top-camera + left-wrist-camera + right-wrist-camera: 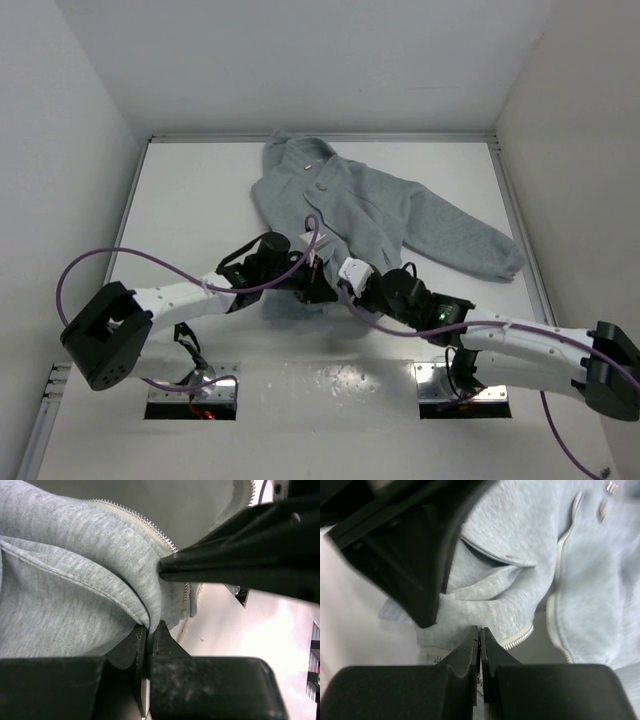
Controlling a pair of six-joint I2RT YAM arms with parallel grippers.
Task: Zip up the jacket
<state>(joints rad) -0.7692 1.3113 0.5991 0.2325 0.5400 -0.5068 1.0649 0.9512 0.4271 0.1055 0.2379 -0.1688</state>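
The light grey fleece jacket [370, 205] lies spread at the back middle of the table, its front open and its two zipper edges apart. My left gripper [308, 282] is at the bottom hem. In the left wrist view it [150, 628] is shut on a fold of the grey hem [125, 595]. My right gripper [335, 275] is close beside it. In the right wrist view it [479, 629] is shut, its tips on the hem edge where the zipper teeth [517, 641] run in. Its black fingers [210, 567] cross the zipper edge in the left wrist view.
White walls close the table [200, 200] in on the left, back and right. The jacket's right sleeve [470, 240] stretches toward the right wall. A purple cable [110, 255] loops over the left arm. The two arms nearly touch at the hem.
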